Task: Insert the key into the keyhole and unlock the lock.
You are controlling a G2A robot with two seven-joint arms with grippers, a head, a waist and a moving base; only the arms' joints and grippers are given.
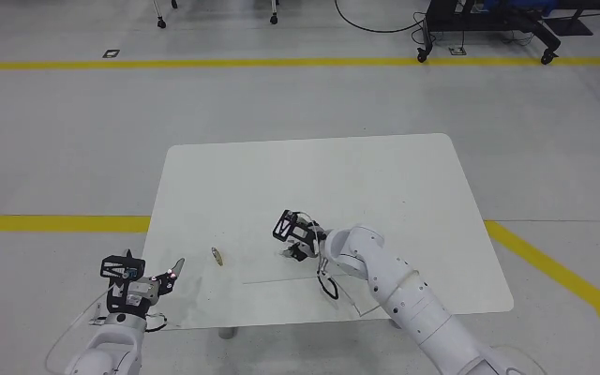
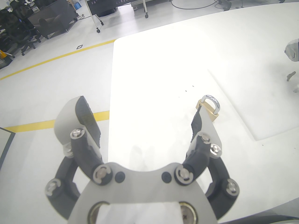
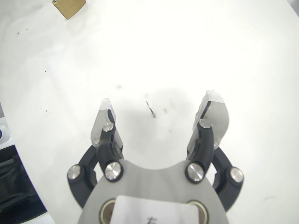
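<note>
Nearest the robot, the left end effector hangs at the near left corner of the bench. Its fingers are spread wide and hold nothing, one over the floor and the other over the bench top. Just past that second finger the brass padlock stands upright on the bench, with its silver shackle. Farther in, toward the middle of the bench, the right end effector sits low over the surface, fingers apart and empty. The key, a thin sliver of metal, lies on the bench between them, touching neither finger and well apart from the padlock.
</note>
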